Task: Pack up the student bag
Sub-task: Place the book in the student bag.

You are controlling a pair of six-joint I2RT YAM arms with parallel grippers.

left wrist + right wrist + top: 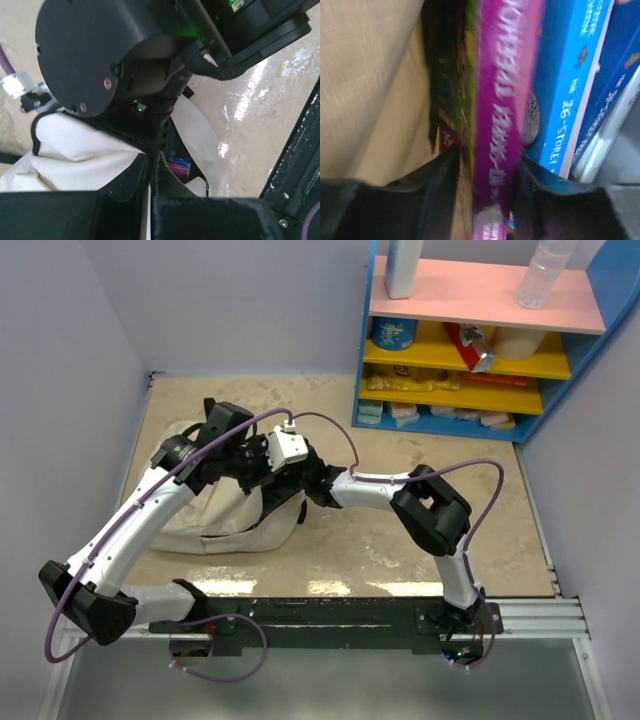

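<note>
Pinching student bag (75,150) rim, left pincer (151,162) looks crowded.

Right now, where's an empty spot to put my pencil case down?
Bare table lies between the student bag and the shelf, and between the right arm and the right wall. A strip before the back wall is free too. It's crowded where the left gripper and right gripper meet at the bag.

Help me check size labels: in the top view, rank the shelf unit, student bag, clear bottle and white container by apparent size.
1. shelf unit
2. student bag, though partly hidden
3. clear bottle and white container: too alike to rank, both cropped
</note>
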